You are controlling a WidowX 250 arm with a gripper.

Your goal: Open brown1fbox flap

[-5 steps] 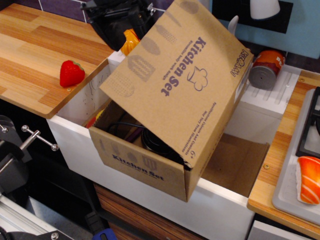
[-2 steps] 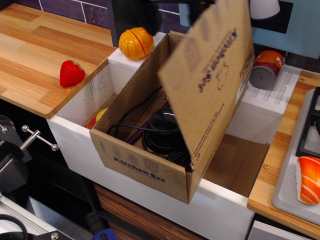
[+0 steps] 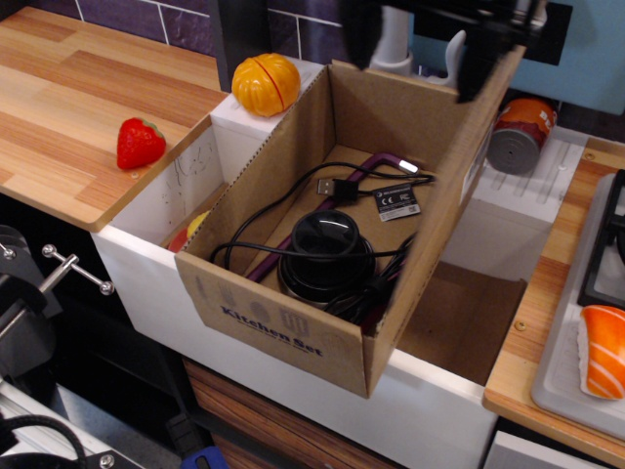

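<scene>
The brown1fbox sits in the white sink, its front wall printed "Kitchen Set". It stands open at the top. The flap is swung up and back along the box's right side; only its plain brown inner face shows, blurred, and the printed face is out of sight. Inside lie a black round device, black cables and a purple rod. My gripper is at the top edge above the box's far end, motion-blurred. Its two dark fingers are spread wide with nothing between them.
An orange pumpkin toy sits on the sink's back left corner. A red strawberry lies on the wooden counter. A tin can lies at the back right. Salmon sushi sits on a grey tray at the right.
The flap has swung from half-raised over the box to fully up and back on the right, uncovering the contents. My gripper has moved from the upper left to the upper right.
</scene>
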